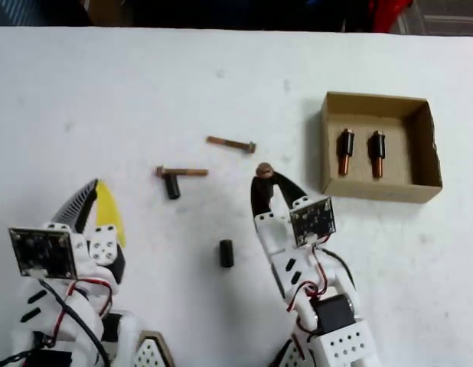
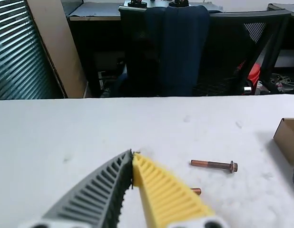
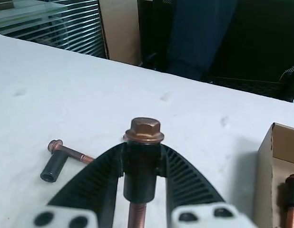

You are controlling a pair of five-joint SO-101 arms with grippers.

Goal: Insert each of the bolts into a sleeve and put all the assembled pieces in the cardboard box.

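bright even light on the white table [image 1: 106, 92], shadows soft and short.

Sleeve [image 3: 141, 175] black, bolt [image 3: 143, 130] copper, cardboard box [image 1: 378, 189] brown, table [image 1: 106, 92] white.

A yellow finger [image 2: 166, 199] is hiding most of one bolt [image 2: 196, 191]. The frame edge is cutting off the cardboard box [image 2: 286, 135].

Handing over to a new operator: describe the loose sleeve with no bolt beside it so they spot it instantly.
From the cardboard box on the right of the high view, move to the right hand beside it, gripping an assembled piece. Next to that arm, away from the box, a short black sleeve sits alone; the other loose sleeve lies right by a bolt.
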